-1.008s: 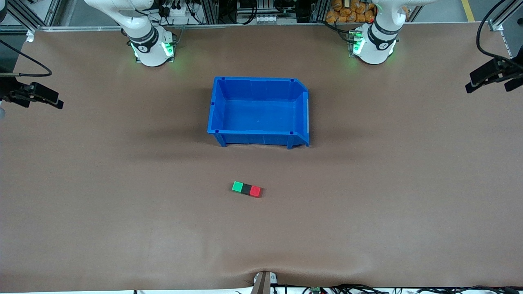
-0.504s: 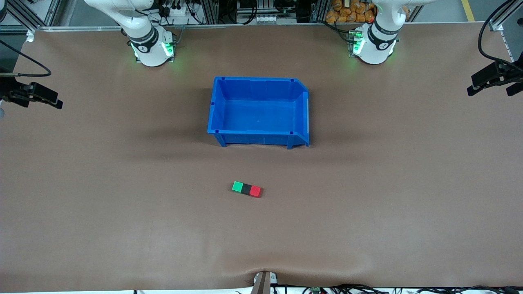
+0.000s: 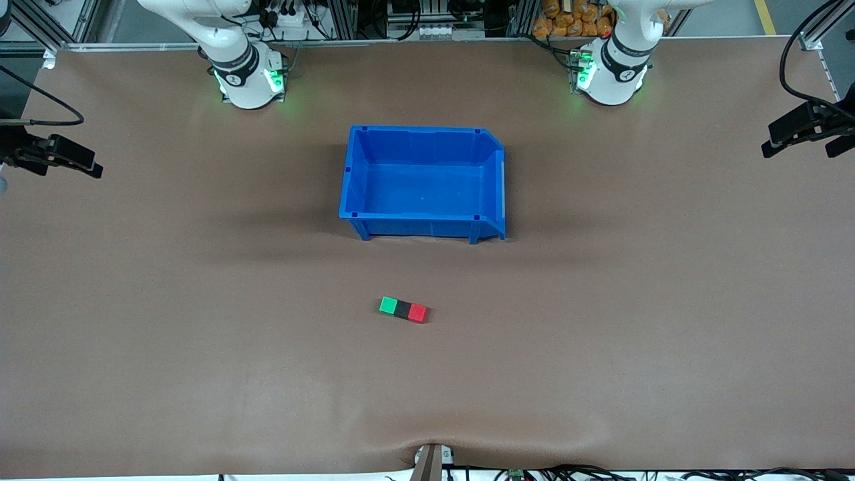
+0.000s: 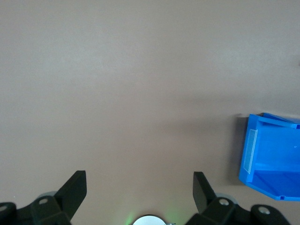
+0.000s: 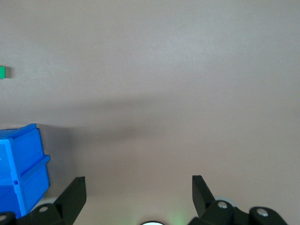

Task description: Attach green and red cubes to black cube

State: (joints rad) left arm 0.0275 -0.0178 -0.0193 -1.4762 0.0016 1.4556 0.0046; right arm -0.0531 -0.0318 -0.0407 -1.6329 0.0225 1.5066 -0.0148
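Note:
The green cube [image 3: 388,305], black cube [image 3: 403,308] and red cube [image 3: 418,312] lie joined in one row on the brown table, black in the middle, nearer the front camera than the blue bin [image 3: 355,175]. The green cube also shows at the edge of the right wrist view [image 5: 2,71]. My left gripper [image 3: 799,135] hangs high over the left arm's end of the table, open and empty [image 4: 139,185]. My right gripper [image 3: 57,160] hangs high over the right arm's end, open and empty [image 5: 138,187]. Both are well away from the cubes.
The blue bin stands empty at the table's middle, between the arm bases and the cubes; it shows in the left wrist view [image 4: 272,159] and the right wrist view [image 5: 21,173]. The brown table top is smooth at its front edge [image 3: 431,444].
My left gripper has shifted very slightly at the table's end. The cubes, the bin and my right gripper have not moved.

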